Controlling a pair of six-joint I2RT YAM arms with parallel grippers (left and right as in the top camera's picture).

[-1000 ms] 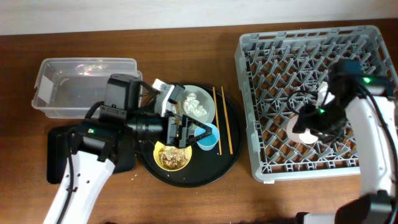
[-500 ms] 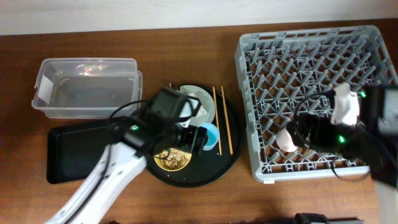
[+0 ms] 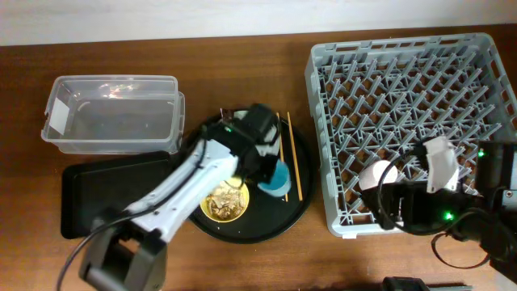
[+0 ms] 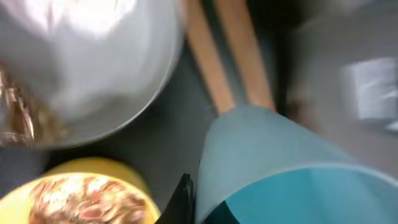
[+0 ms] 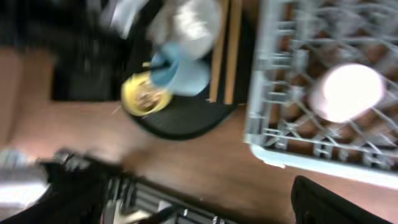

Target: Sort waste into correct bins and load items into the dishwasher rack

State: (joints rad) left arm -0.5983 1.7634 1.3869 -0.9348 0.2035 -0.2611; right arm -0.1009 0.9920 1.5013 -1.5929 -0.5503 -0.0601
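Observation:
My left gripper (image 3: 273,174) is shut on the rim of the light-blue cup (image 3: 279,182), one dark finger (image 4: 183,196) against the cup's (image 4: 292,168) outer wall. Beside the cup sit the yellow bowl (image 3: 224,202) of brown food scraps (image 4: 81,196), the grey plate (image 4: 81,62) and the chopsticks (image 3: 292,166). The pink cup (image 3: 374,175) lies in the dishwasher rack (image 3: 404,89) near its front left. My right gripper (image 3: 386,212) hangs open just in front of that cup, nothing between its fingers (image 5: 336,202).
Bowl, plate, cup and chopsticks rest on a large round black tray (image 3: 266,226). A clear plastic tub (image 3: 113,113) stands at the back left with a shallow black rectangular tray (image 3: 105,194) in front of it. Bare wooden table lies between round tray and rack.
My left arm came down to the light-blue cup and its jaws shut on the rim. My right gripper opened, left the pink cup in the rack and drew back toward the front.

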